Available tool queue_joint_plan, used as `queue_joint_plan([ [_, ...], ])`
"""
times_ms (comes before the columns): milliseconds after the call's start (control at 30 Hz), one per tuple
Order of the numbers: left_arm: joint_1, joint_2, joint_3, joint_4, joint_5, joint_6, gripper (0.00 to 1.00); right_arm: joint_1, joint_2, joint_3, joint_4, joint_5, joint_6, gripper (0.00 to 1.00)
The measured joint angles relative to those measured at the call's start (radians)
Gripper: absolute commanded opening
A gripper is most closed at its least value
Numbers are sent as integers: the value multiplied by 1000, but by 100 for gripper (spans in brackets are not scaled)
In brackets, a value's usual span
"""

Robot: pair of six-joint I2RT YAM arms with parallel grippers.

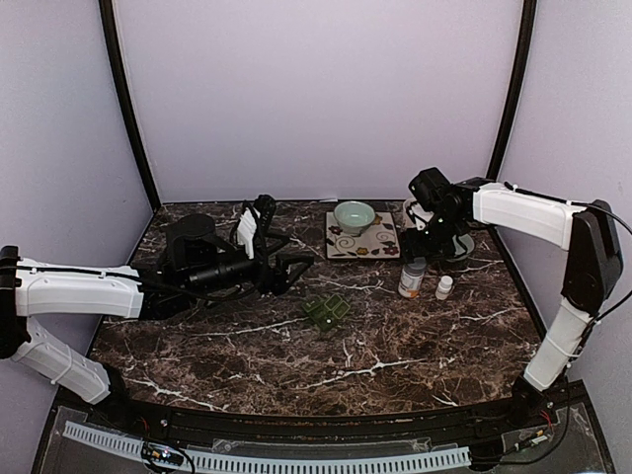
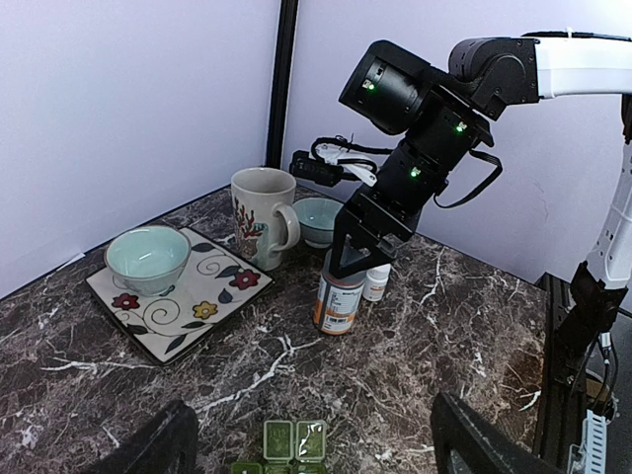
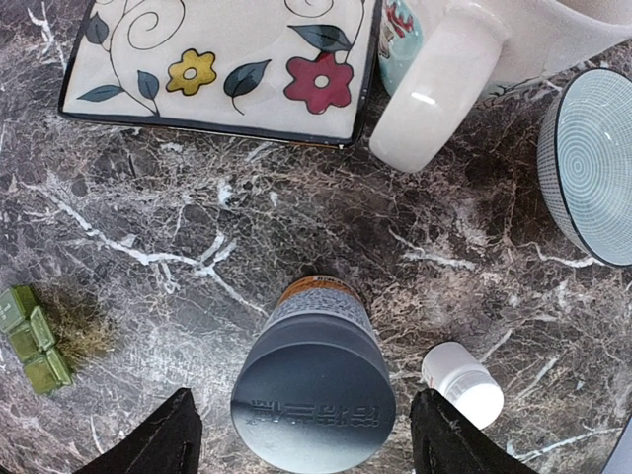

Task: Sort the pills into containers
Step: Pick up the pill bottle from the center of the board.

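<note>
1. Near the table's middle, the pill organiser (image 1: 326,312) is set, the left gripper (image 1: 294,274) held wide beside it.
2. Toward the right edge, the bottle (image 1: 412,277) is straddled by the right gripper's (image 2: 360,262) spread jaws.
3. Bottle pickup is judged in hand; closing is called for.

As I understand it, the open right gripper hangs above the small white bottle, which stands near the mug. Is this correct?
Not quite. The open right gripper hangs above the larger orange bottle with the grey cap, not above the small white bottle, which stands just beside it. The right wrist view shows the grey cap centred under the gripper. The mug is indeed near.
</note>
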Motion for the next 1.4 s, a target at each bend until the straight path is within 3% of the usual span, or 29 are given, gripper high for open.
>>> queue_joint_plan([
  [433, 2, 0, 0, 0, 0, 0, 84, 0, 31, 0, 0, 3, -3, 72],
  [767, 2, 4, -2, 0, 3, -6, 84, 0, 40, 0, 0, 3, -11, 64],
  [933, 2, 8, -2, 0, 3, -7, 84, 0, 42, 0, 0, 3, -18, 46],
  [1233, 5, 14, -2, 0, 9, -11, 84, 1, 42, 0, 6, -3, -21, 2],
  [1400, 21, 23, -2, 1, 41, -31, 87, 1, 40, 0, 8, -16, -21, 0],
])
